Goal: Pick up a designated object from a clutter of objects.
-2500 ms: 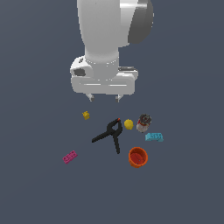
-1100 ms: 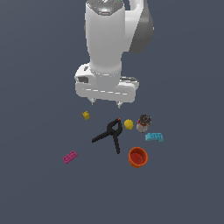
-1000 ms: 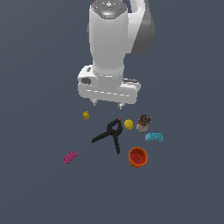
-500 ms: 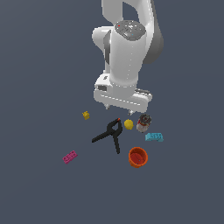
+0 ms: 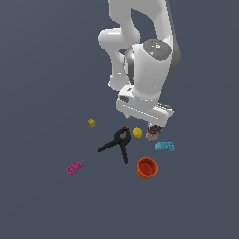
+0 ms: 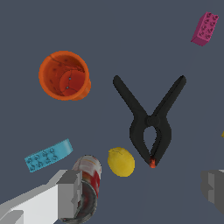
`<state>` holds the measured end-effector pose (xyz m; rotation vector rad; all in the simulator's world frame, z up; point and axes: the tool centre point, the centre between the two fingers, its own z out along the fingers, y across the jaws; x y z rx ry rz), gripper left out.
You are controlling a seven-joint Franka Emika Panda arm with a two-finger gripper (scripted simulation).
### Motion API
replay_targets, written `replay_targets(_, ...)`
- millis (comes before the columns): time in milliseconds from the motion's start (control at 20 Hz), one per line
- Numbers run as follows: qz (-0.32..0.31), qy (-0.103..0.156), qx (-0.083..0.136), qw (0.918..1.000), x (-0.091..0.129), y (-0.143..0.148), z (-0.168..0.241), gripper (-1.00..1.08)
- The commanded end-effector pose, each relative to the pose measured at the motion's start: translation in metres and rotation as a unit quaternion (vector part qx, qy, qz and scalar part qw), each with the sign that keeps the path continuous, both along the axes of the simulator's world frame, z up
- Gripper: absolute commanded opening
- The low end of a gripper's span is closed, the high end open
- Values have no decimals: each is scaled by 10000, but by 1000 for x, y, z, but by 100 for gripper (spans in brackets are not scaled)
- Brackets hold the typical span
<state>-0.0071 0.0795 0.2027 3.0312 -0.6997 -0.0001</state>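
Observation:
The small can (image 5: pixel 151 136) stands between the yellow ball (image 5: pixel 137 132) and the cyan brick (image 5: pixel 165 146); its top is partly hidden under my hand. In the wrist view the can (image 6: pixel 89 172), white with a red band, lies right against one finger (image 6: pixel 69 192), beside the ball (image 6: pixel 120 161). My gripper (image 5: pixel 138 124) is open and empty, still well above the can and ball. In the wrist view the gripper (image 6: pixel 141 189) straddles the ball and the clamp's tip, with the can at the edge of the gap.
The black clamp (image 5: pixel 117 143) lies to the exterior view's left of the ball. The orange-red cup (image 5: pixel 147 167) stands nearer the camera. A pink brick (image 5: pixel 74 167) and a tiny yellow piece (image 5: pixel 92 123) lie farther to the left. All sit on a dark grey floor.
The arm has swung toward the exterior view's right and come down, from above the clamp to well above the can and ball. The objects have not moved.

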Motion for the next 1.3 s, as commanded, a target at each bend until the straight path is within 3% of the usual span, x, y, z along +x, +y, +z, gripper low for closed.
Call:
replay_targets(0, -204, -15, 11, 9998, -3, 12, -9, 100)
replay_targets(700, -1269, -58, 94, 9919, -30, 77, -56, 100)
replay_targets(1250, -1691, -60, 138, 9855, -45, 101, -74, 100)
